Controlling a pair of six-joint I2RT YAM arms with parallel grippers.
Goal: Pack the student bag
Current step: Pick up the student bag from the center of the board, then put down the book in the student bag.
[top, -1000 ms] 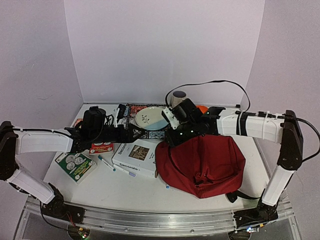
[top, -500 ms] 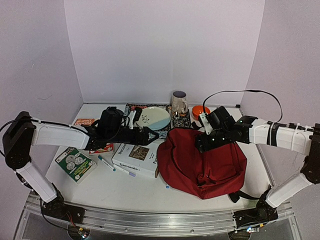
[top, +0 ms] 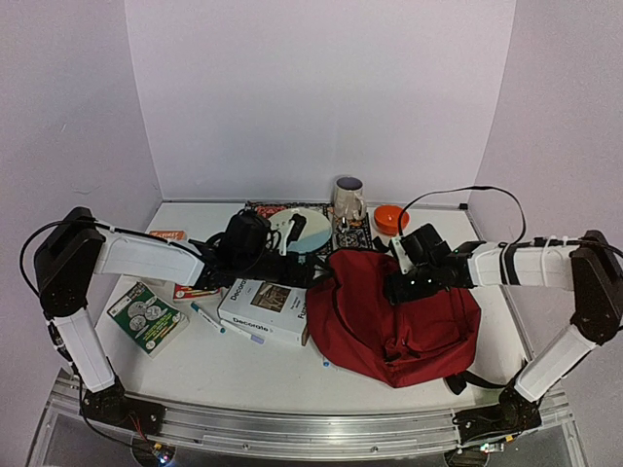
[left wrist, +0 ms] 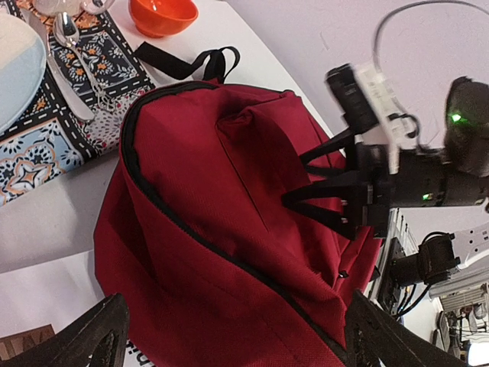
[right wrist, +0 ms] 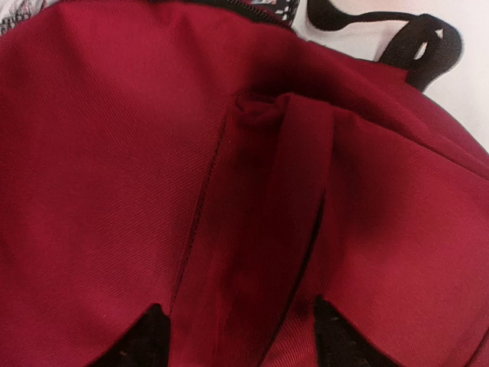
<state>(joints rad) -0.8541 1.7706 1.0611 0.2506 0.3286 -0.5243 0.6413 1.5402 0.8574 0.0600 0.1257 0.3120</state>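
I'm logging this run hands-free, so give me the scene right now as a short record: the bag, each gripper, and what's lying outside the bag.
bag: student bag lying on the table, no lining showing
left arm: left gripper open, empty, at the bag's edge nearest the book
right arm: right gripper open, fingers either side of a fabric fold on top of the bag
outside the bag, near side: white book, green booklet, pen
behind the bag: plate, mug, orange bowl
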